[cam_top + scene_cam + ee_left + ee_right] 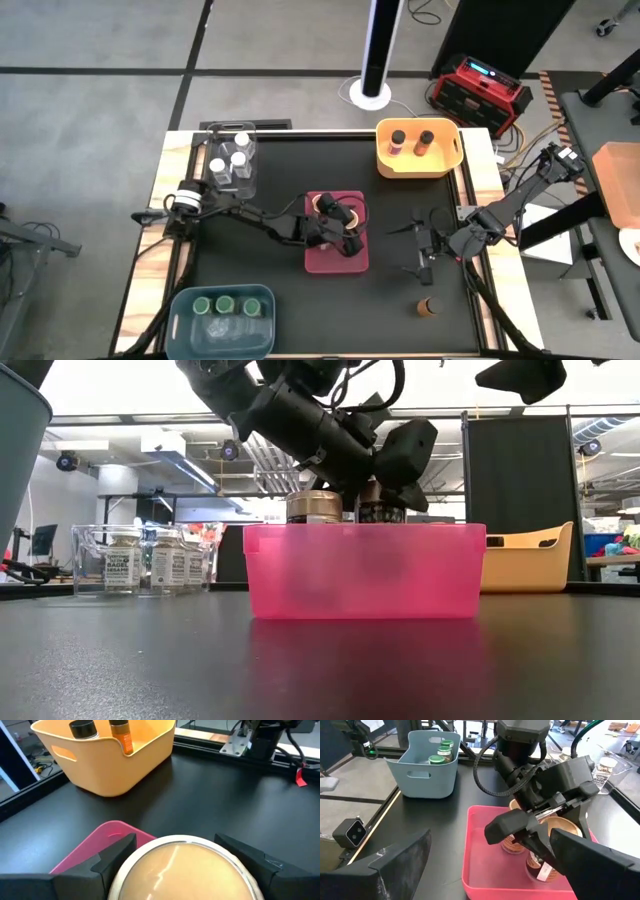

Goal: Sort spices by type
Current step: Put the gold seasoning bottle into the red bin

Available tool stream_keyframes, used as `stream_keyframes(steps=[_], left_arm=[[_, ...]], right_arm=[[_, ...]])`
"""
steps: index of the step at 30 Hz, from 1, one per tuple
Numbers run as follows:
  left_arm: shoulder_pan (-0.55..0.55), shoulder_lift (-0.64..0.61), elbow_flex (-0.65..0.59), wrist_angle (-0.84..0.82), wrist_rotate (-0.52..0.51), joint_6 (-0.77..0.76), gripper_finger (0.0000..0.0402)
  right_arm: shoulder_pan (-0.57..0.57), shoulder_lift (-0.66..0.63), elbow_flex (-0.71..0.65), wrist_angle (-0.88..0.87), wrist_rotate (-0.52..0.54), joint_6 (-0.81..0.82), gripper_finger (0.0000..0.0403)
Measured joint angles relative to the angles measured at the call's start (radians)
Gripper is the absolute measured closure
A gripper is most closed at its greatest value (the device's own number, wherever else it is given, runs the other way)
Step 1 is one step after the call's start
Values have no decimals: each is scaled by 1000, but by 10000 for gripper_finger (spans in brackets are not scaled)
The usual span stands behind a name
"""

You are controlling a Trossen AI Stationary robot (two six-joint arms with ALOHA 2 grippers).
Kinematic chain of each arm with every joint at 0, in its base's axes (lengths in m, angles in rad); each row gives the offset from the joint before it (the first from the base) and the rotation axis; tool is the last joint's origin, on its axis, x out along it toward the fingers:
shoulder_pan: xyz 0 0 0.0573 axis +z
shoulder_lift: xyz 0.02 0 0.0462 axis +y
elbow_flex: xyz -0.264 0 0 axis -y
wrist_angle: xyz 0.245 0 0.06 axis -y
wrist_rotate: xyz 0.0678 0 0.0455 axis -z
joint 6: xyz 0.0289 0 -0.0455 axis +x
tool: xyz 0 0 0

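Note:
The spices are small jars. My left gripper reaches over the pink bin at the table's middle, shut on a tan-lidded jar. A second jar stands in that bin beside it. Two jars stand in the yellow bin at the far right. White-lidded jars fill the clear bin, green-lidded ones the blue bin. One orange-lidded jar stands upright on the table, near right. My right gripper hangs open to the right of the pink bin, touching nothing. My left gripper pinches the jar at its upper end, by the round tan lid, one finger on each side. The fingers come slanting down from the table's left. The jar's lower part is inside the pink bin; I cannot tell whether it touches the floor.
The black tabletop lies bare between the bins, with free room along the near edge between the blue bin and the lone jar. My right arm's base stands at the right edge. A red box and a white post sit beyond the far edge.

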State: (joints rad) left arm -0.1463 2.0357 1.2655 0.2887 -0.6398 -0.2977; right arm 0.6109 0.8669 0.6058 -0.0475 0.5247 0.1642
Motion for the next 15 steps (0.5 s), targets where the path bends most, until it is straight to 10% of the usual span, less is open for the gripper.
stream_keyframes(steps=[15], left_arm=[[2,4,-1,6,-39,-43,148]], right_arm=[[0,1,-4,0,0,0,3]])
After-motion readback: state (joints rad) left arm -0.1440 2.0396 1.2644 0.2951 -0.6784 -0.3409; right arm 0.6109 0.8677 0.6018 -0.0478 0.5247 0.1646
